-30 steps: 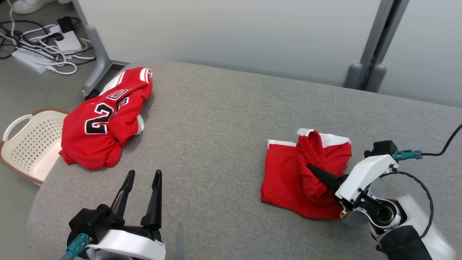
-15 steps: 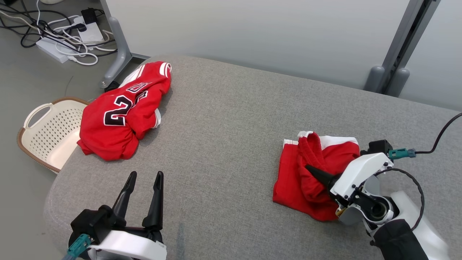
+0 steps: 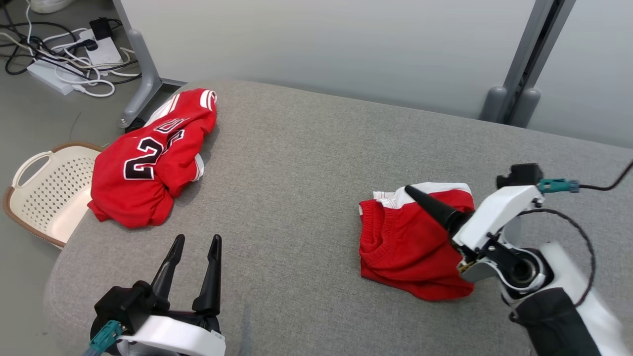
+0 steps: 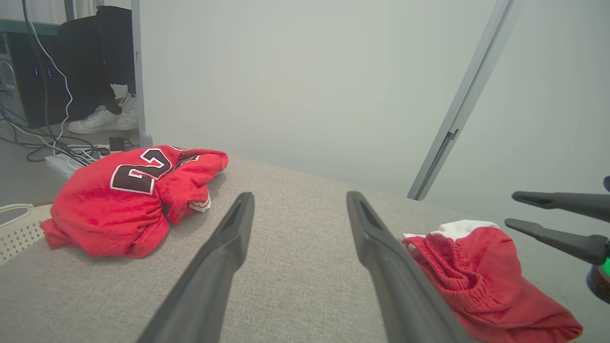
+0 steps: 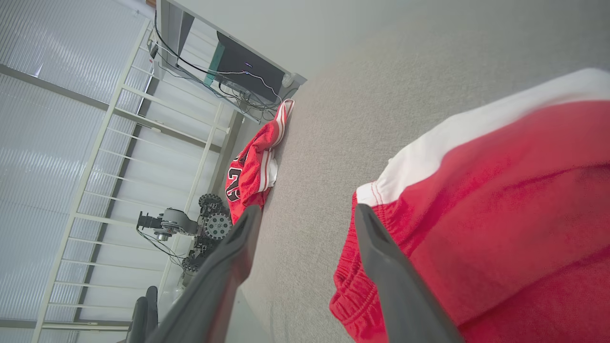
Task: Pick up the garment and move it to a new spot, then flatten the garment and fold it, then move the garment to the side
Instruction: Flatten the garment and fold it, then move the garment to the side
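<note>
Right claw [image 5: 307, 208] now gapes wide; you see the shorts [image 3: 410, 242] released.
Waistband faces the jersey [image 3: 148, 163]; folded nearly square, long axis unclear; left claw [image 3: 195, 240] wide too.

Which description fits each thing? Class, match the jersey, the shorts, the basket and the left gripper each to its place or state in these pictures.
Things:
1 jersey
2 shorts
3 basket
4 left gripper

Descriptions:
A open, holding nothing
B on the floor by the left end of the table
C on the table's right part
D crumpled at the table's left end

Pairs: 1-D, 2-C, 3-B, 4-A
</note>
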